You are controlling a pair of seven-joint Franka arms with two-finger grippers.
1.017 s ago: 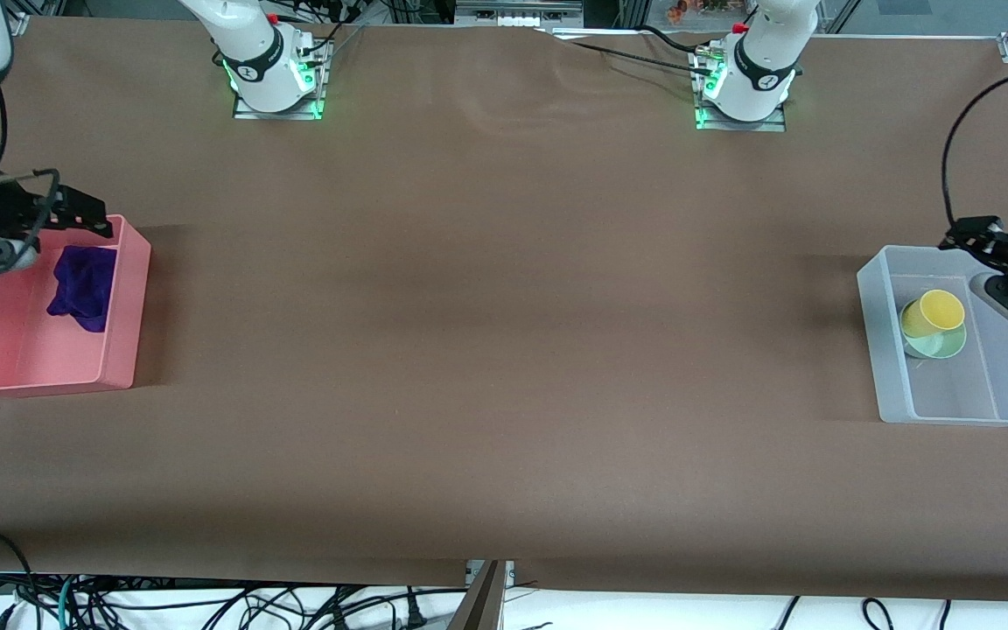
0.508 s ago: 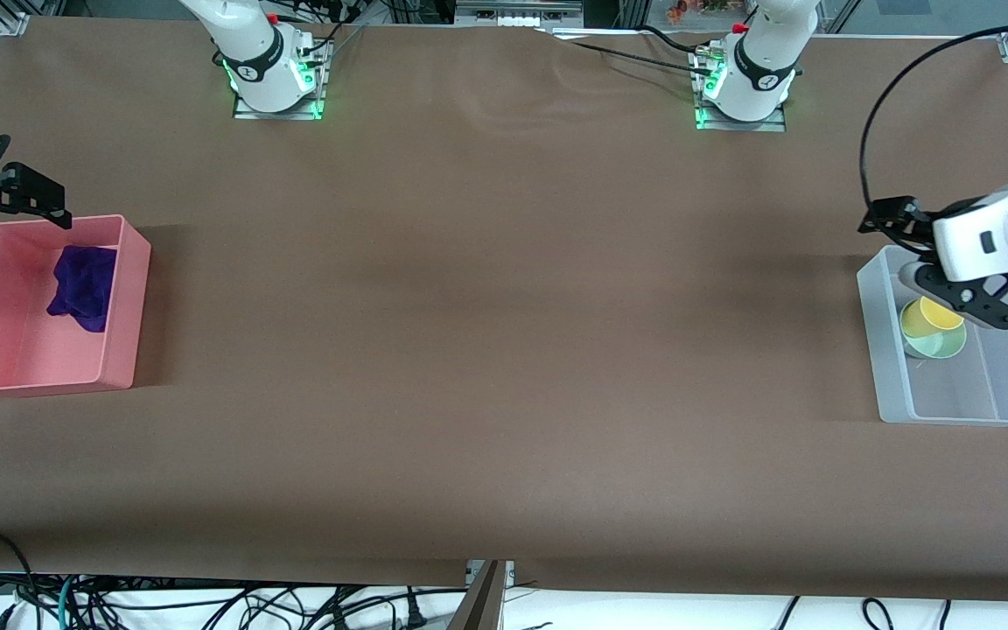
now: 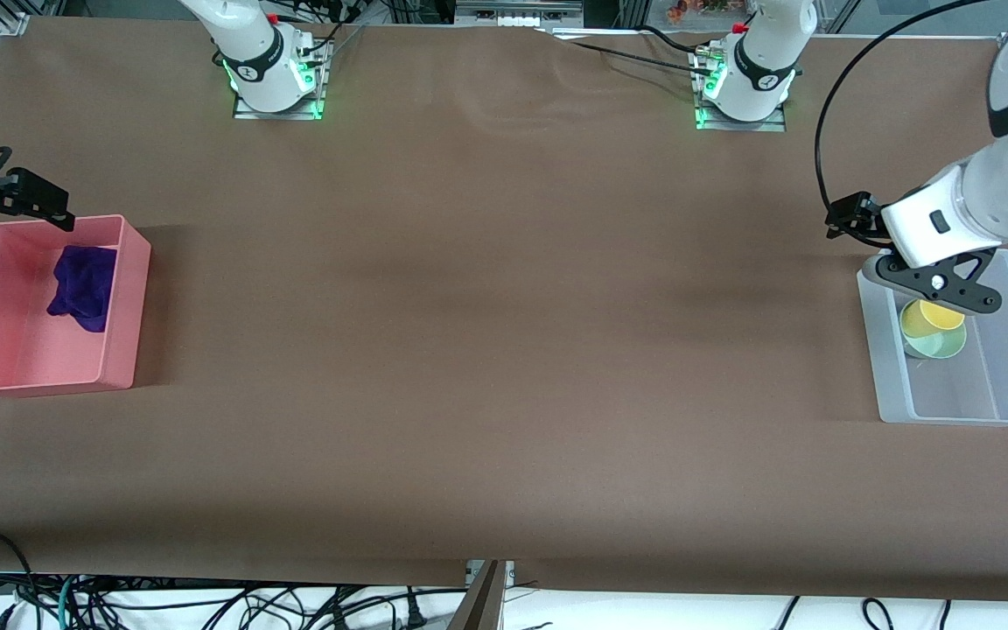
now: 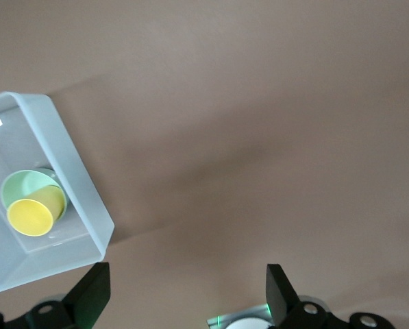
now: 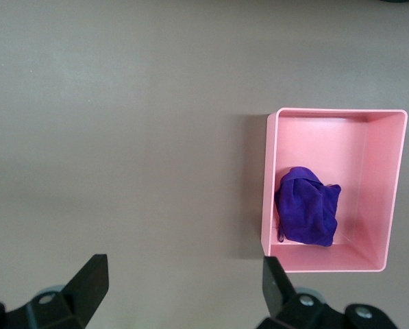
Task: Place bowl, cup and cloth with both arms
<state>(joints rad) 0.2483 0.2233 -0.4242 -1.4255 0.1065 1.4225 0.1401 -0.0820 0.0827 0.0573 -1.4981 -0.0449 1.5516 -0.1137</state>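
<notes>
A purple cloth [image 3: 82, 285] lies crumpled in a pink bin [image 3: 123, 297] at the right arm's end of the table; the right wrist view shows the cloth [image 5: 308, 214] in that bin [image 5: 390, 199] too. The yellow cup [image 3: 933, 312] rests tilted in the mint-green bowl [image 3: 943, 345] inside a clear bin [image 3: 889, 367] at the left arm's end. My left gripper [image 3: 937, 284] hangs open and empty over that bin's end toward the bases. From the left wrist, cup [image 4: 33, 214], bowl [image 4: 20, 186] and bin [image 4: 74, 171] sit off to one side of the open left gripper [image 4: 186, 288]. My right gripper [image 3: 27, 199] is open and empty, beside the pink bin's corner; its own view shows it [image 5: 183, 277] over bare table.
The right arm's base [image 3: 272, 83] and the left arm's base [image 3: 745, 87] stand at the table edge farthest from the front camera. A black cable [image 3: 828, 114] arcs above the left wrist. Brown table cover spans between the two bins.
The left gripper has risen and swung from the clear bin's outer side to over its end toward the bases. The right gripper has risen slightly beside the pink bin's corner.
</notes>
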